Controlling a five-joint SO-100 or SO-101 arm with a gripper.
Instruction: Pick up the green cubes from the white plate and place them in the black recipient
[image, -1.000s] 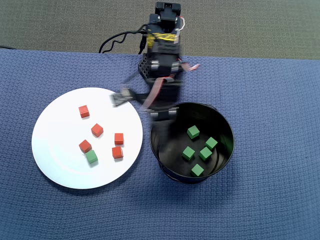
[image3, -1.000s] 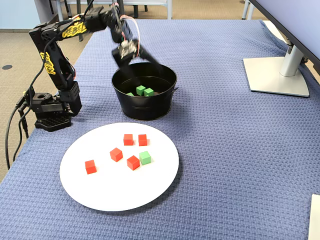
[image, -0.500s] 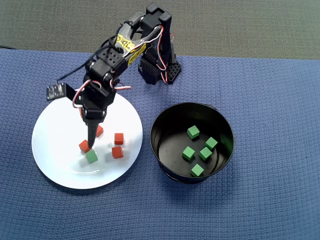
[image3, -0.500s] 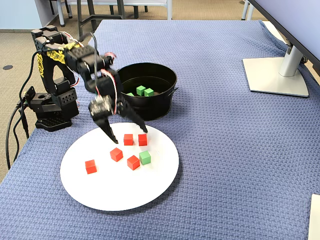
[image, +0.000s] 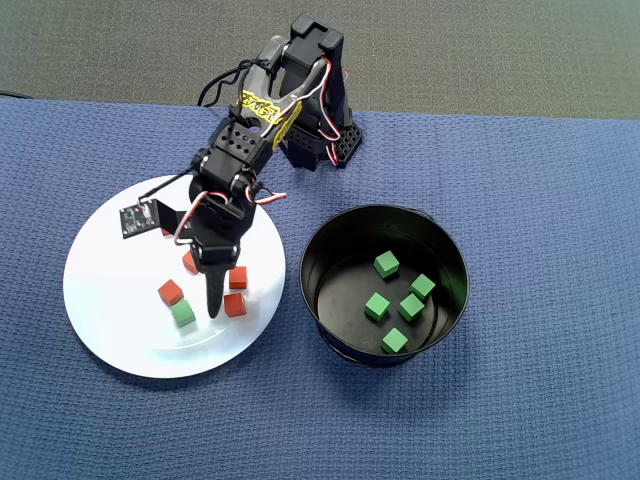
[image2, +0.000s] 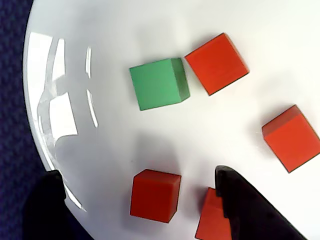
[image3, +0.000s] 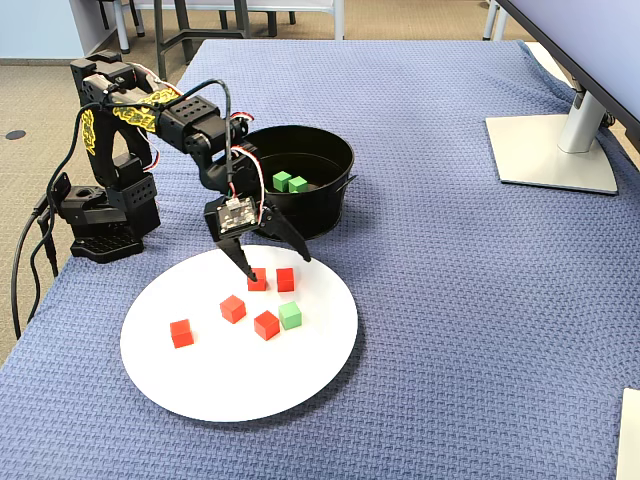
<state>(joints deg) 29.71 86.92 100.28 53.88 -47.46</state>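
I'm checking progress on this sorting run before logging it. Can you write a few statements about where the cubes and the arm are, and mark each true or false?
1. One green cube is left on the white plate. True.
2. The black recipient holds five green cubes in the overhead view. True.
3. The gripper holds a green cube. False: its fingers are spread and empty, above the red cubes.
4. The last green cube lies alone, far from any red cube. False: a red one sits right beside it.
5. A red cube is in the recipient. False: only green ones show there.
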